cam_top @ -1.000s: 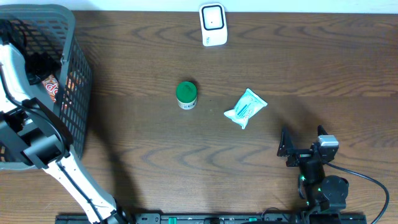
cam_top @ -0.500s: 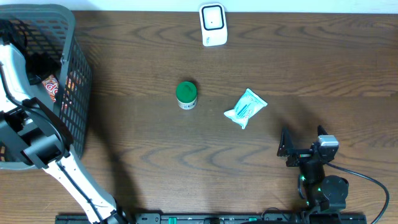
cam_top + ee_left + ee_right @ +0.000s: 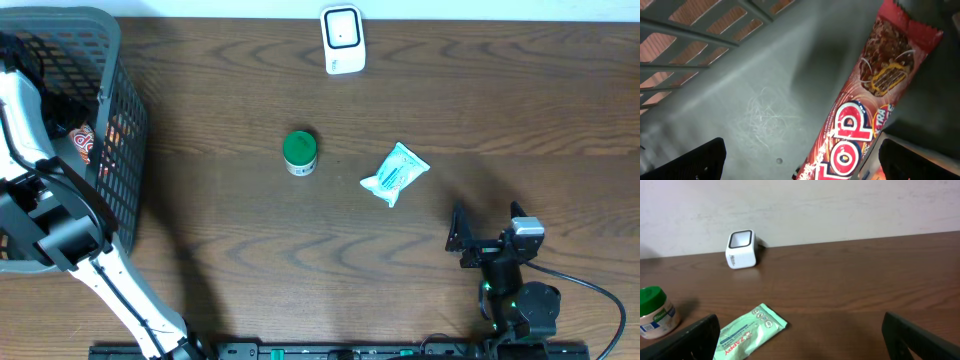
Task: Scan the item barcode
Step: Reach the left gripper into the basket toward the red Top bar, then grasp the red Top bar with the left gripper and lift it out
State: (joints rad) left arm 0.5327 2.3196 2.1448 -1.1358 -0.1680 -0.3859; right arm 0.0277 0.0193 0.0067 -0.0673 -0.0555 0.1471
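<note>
Pick-up step, probably. Left gripper (image 3: 812,161) down inside basket (image 3: 125,150), jaws wide apart over red snack bar (image 3: 860,115) flat on basket floor, not gripped. Right gripper (image 3: 487,228) low near table edge, jaws wide, empty. Next: close on bar, lift clear, carry to scanner (image 3: 341,38).

1. Overhead looks straight down on the table (image 3: 400,290) from high up — basket (image 3: 125,170) at the left edge, scanner (image 3: 342,40) at the far edge.
2. Left wrist sits close inside the basket, facing its floor (image 3: 740,100); a wrapper (image 3: 860,115) runs between the left fingers (image 3: 695,160).
3. Right wrist looks low and level across the table toward the wall (image 3: 840,205) — scanner, pouch (image 3: 747,332) and jar (image 3: 655,311) lie ahead of the right fingers (image 3: 690,340), all shared with overhead.
</note>
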